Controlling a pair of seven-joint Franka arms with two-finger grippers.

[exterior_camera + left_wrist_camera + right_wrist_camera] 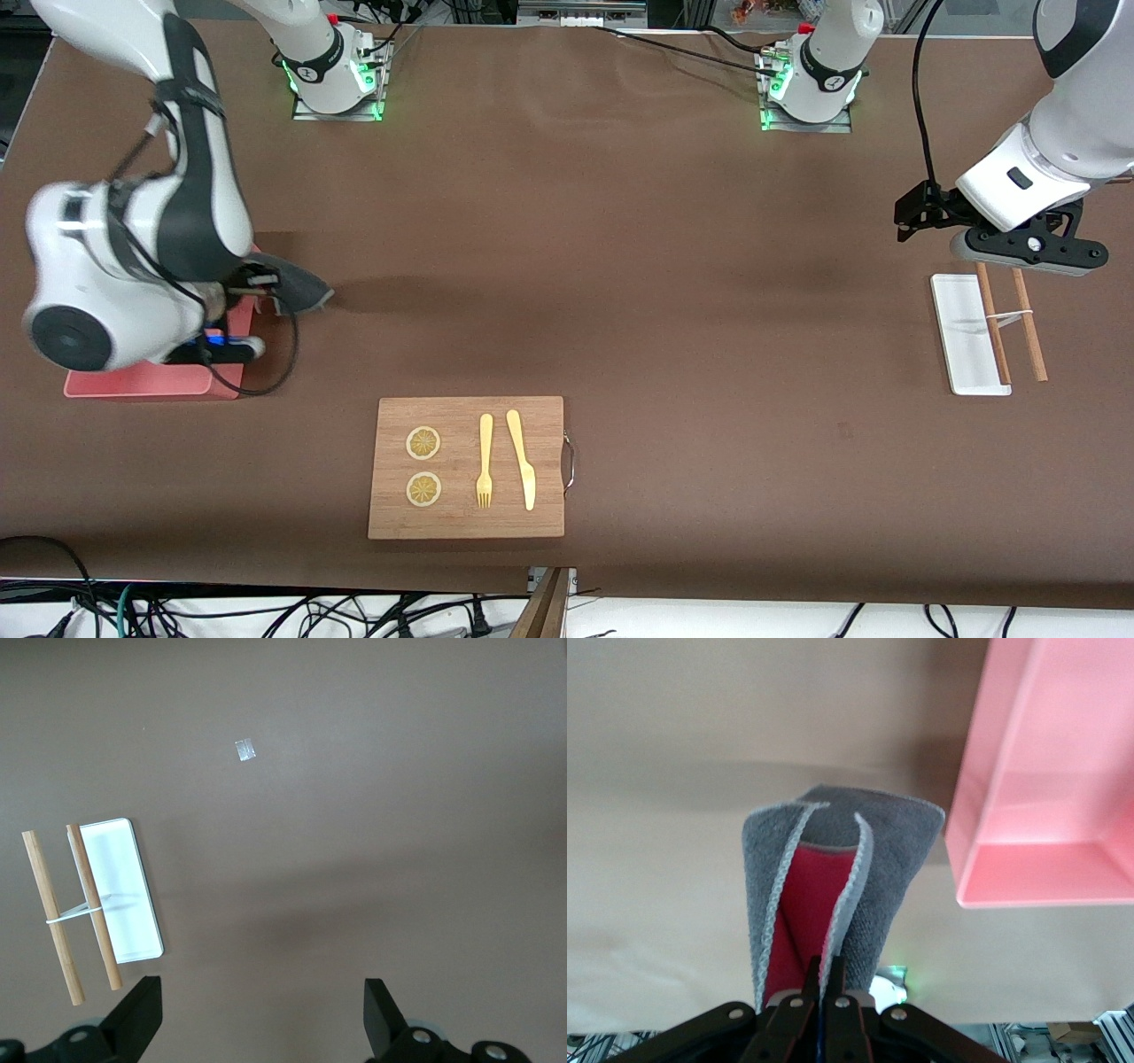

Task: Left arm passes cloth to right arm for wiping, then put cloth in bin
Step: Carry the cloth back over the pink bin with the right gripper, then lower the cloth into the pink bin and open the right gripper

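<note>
Grey on its outer face and red-pink inside the fold, the cloth (pixel 833 895) hangs pinched in the right gripper (pixel 824 979), whose fingers are clamped tight on one edge. In the front view the cloth (pixel 297 285) dangles just beside the pink bin (pixel 146 381), at the right arm's end of the table, over bare brown table covering rather than over the box itself. It looks light and limp, folding on itself under its own weight, so a pinch near an edge seems enough; it should drop freely once released, though a trailing corner could catch on the bin wall. The left gripper (pixel 261 1014) waits with its jaws spread wide and empty, over the table by the white tray (pixel 966 332) and two wooden sticks (pixel 1010 323).
</note>
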